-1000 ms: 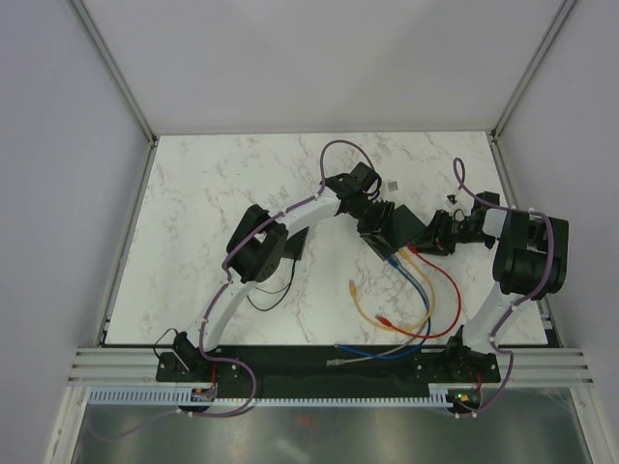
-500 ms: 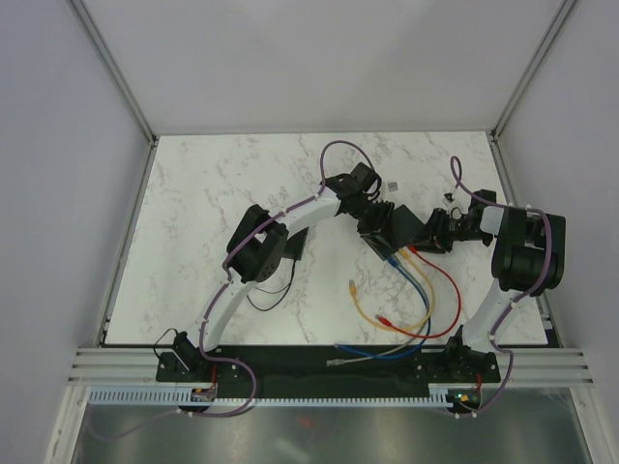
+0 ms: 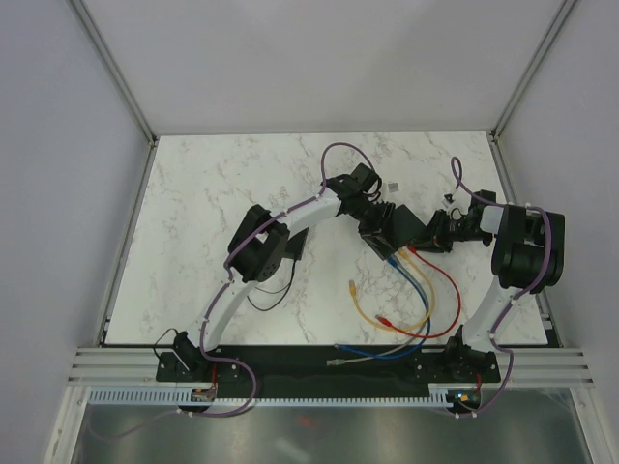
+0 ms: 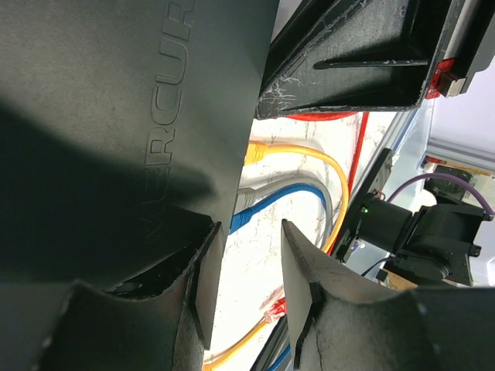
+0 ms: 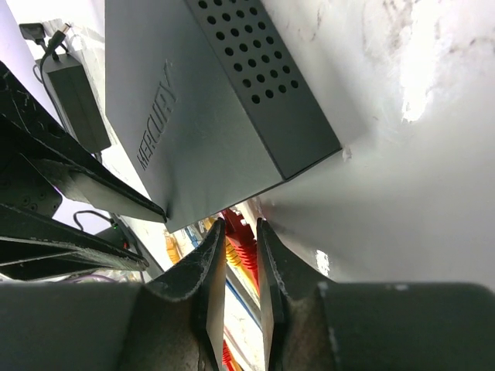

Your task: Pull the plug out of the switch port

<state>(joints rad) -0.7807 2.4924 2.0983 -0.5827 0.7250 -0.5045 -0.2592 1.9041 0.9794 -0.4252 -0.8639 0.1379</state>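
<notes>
- Pictured right of the table's middle: the switch [image 3: 395, 228], flat and black, lying askew on the marble table [image 3: 213, 213], socket edge turned toward the arms' bases.
- Left seated in that edge: blue, grey and yellow cables and, beside them, the red plug [image 3: 414, 249], with the red cable [image 3: 447, 280] looping off toward the near edge.
- Drawn in to a narrow slit around the red plug: the right gripper [image 5: 240, 229], one finger on either side of it just off the box's corner, as caught by the right wrist camera.
- Held apart with nothing between the tips: the left gripper [image 4: 247, 232], one finger lying against the switch's lettered face, apparently to brace the box.
- Judged to be at the grasp stage, with the plug not yet out of its port.
- Called for next: a straight draw away from the socket along the plug's own line, with the box kept pinned against sliding or swinging after it.
- Set against the view a second before: the right gripper now closed onto the red plug, and its wrist nudged a touch nearer the switch; red plug seated then as now.
- Strewn round about: a yellow cable [image 3: 372, 311] and a grey cable [image 4: 286, 185] running from the switch over the marble, and a small power brick [image 5: 73, 100] to the left of the switch.
</notes>
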